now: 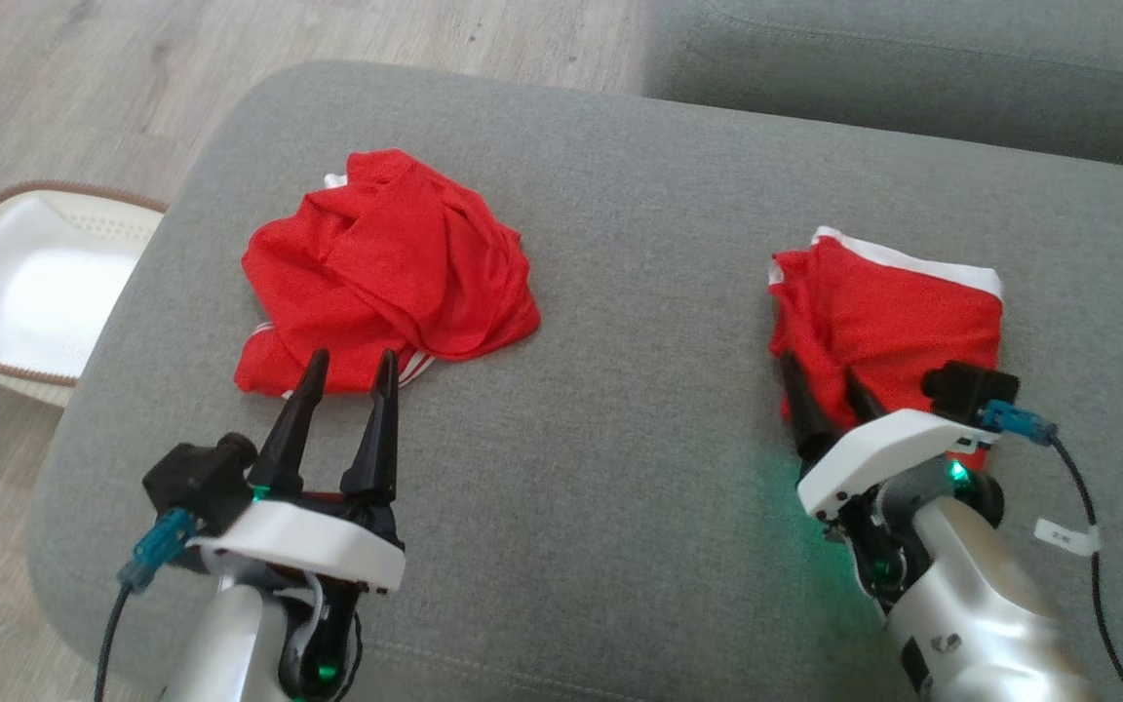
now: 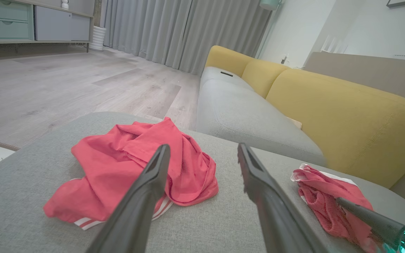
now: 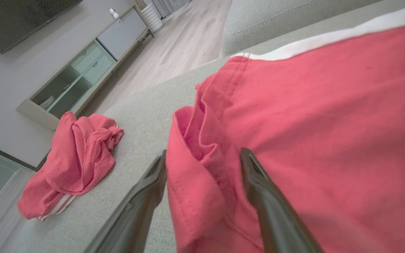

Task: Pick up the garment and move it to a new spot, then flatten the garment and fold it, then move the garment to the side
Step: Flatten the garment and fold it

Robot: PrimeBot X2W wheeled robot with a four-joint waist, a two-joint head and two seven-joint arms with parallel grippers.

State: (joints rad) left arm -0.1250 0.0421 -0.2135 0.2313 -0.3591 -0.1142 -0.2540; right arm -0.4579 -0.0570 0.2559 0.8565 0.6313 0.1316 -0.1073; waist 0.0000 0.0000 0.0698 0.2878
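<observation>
Two red garments lie on the grey ottoman (image 1: 620,468). A folded red garment (image 1: 903,312) with a white band lies at the right. My right gripper (image 1: 823,370) stands open at its near left edge, and in the right wrist view a fold of this garment (image 3: 311,116) lies between the spread fingers of the gripper (image 3: 203,154). A crumpled red garment (image 1: 386,263) with white stripes lies at the left. My left gripper (image 1: 353,359) is open just short of its near edge, with nothing between its fingers (image 2: 146,196). The crumpled garment (image 2: 125,165) sits just beyond them.
A white basket (image 1: 35,283) with a brown rim stands on the wooden floor left of the ottoman. A grey sofa seat (image 1: 912,68) with yellow back cushions (image 2: 346,116) adjoins the far right. Bare grey cushion lies between the two garments.
</observation>
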